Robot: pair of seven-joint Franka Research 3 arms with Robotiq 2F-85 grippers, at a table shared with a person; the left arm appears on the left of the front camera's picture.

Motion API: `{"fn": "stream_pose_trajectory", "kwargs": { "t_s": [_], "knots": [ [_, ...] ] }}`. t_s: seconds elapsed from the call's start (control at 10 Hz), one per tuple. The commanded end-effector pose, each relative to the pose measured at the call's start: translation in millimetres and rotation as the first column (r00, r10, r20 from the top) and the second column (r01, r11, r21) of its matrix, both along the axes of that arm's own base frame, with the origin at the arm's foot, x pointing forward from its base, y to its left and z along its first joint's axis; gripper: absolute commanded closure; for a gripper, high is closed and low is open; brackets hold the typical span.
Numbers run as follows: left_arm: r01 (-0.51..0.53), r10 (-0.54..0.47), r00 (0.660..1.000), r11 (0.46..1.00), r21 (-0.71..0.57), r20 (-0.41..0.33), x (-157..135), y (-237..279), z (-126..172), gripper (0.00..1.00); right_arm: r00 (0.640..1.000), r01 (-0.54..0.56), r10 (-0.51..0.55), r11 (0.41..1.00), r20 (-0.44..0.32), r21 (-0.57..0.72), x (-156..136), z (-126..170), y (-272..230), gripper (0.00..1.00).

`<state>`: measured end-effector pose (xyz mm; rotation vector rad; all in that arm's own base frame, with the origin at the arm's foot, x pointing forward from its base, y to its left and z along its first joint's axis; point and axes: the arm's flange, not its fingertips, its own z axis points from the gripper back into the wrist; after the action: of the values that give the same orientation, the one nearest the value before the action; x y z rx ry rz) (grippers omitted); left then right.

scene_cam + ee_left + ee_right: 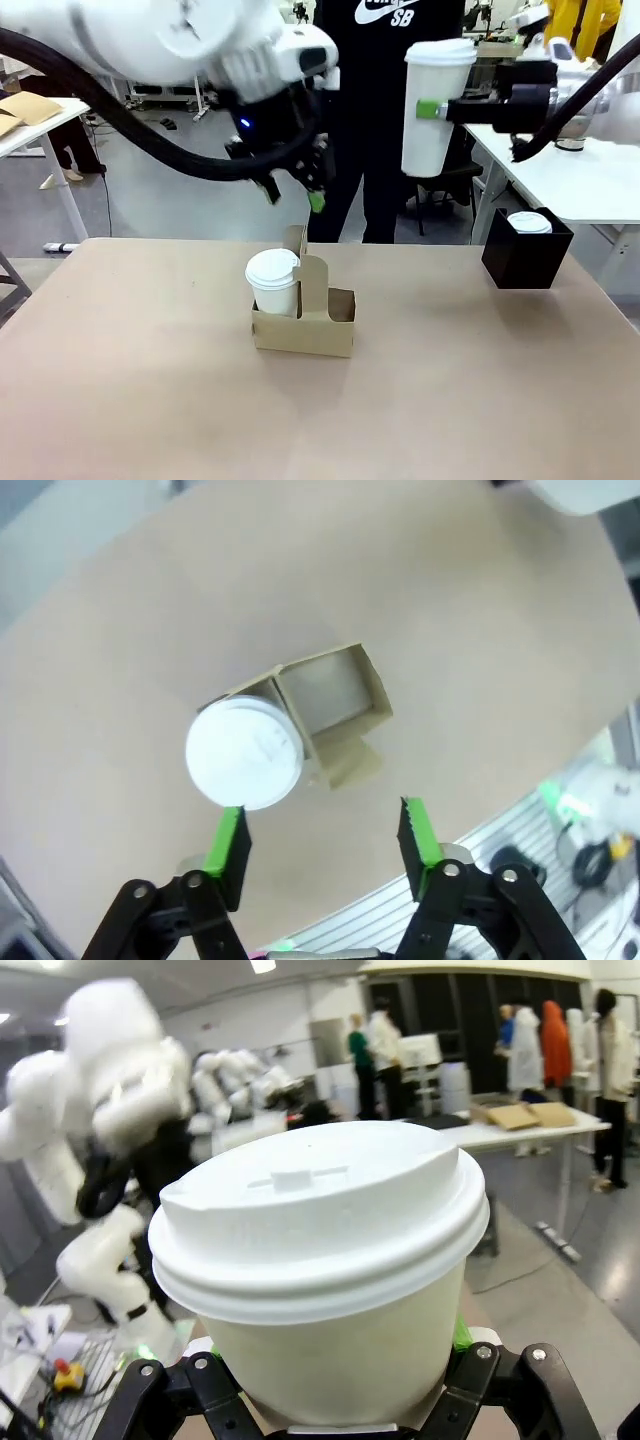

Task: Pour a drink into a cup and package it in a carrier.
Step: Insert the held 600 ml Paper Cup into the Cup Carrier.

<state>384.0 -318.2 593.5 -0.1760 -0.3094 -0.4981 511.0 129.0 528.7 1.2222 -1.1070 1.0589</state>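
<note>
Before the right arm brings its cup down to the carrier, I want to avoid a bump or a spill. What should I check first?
1. Right claw grips the tall cup: ok, shut around it, cup upright in the air.
2. Lid seated on the tall cup: ok.
3. Free slot in the carrier: ok, it is empty; the other one holds a short cup.
4. Path above the carrier clear: not ok, the left claw hangs open just over it.
5. Drink inside the tall cup: cannot tell, the lid hides it.
</note>
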Motion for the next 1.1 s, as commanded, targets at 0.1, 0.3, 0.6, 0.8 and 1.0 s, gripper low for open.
{"fn": "stream_pose_trajectory", "kwargs": {
  "t_s": [0.1, 0.3, 0.6, 0.8, 1.0],
  "knots": [
    [0.406, -0.409, 0.902, 0.912, 0.054, 0.135, -17.9, 82.2, 7.3, 0.00, 0.967, -0.197, 0.191, 0.980, 0.169, 0.019, 1.3, -25.7, 19.8, 0.19],
    [0.539, -0.546, 0.799, 0.836, 0.101, 0.252, -22.4, 123.9, -4.4, 0.00, 0.957, -0.212, 0.187, 0.972, 0.222, 0.097, -6.1, -51.8, 41.1, 0.19],
    [0.509, -0.531, 0.820, 0.847, 0.154, 0.214, -16.4, 123.7, 7.4, 0.00, 0.964, -0.204, 0.196, 0.979, 0.178, 0.028, -6.4, -46.5, 34.7, 0.19],
    [0.503, -0.528, 0.813, 0.849, 0.161, 0.246, -17.9, 135.4, -4.4, 0.00, 0.963, -0.199, 0.186, 0.979, 0.193, 0.051, -5.3, -60.8, 40.2, 0.19],
    [0.581, -0.591, 0.755, 0.804, 0.127, 0.283, -10.8, 179.0, -37.6, 0.00, 0.934, -0.340, 0.329, 0.938, 0.137, 0.066, -11.0, -76.7, 77.8, 0.19]
  ]
}}
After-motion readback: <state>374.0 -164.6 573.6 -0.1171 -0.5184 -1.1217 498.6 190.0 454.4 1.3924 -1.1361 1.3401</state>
